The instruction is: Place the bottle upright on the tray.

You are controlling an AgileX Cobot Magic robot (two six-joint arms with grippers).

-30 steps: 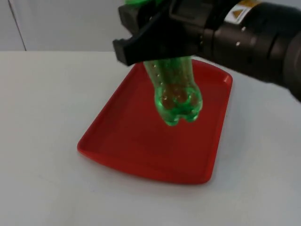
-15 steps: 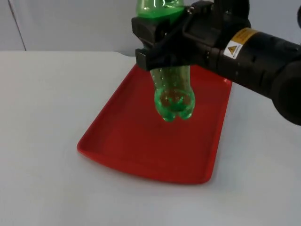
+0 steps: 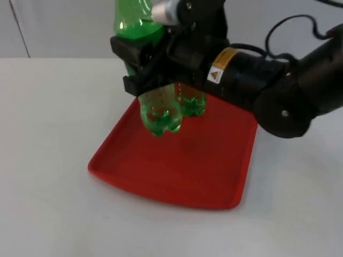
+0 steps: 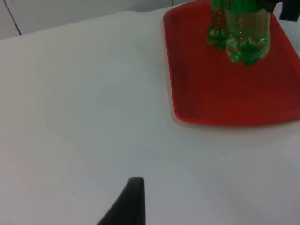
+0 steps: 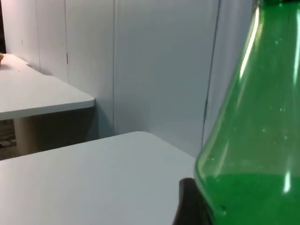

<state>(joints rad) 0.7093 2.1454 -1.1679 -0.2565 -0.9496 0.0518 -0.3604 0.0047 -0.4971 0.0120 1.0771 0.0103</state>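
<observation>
Green plastic bottles: two. One bottle [image 3: 159, 110] is clamped in the right gripper [image 3: 140, 67] above the one red tray [image 3: 177, 168]; the second bottle [image 3: 191, 104] stands behind. Left gripper [image 4: 129, 201]: empty; can't tell whether it is open.

Green clear bottle [image 3: 158, 107] hangs near-upright, base above the red tray [image 3: 177, 166].

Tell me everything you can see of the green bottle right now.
The bottle is clear green plastic with a lobed, petal-shaped base and dimpled lower wall, widening to a shoulder. It looks empty. The right gripper is shut on its middle, holding it roughly upright. Its base hangs above the red tray, near the far left part; in the left wrist view it appears not yet to touch the tray. A second green bottle shows beside it on the tray. Its cap is out of view.
</observation>
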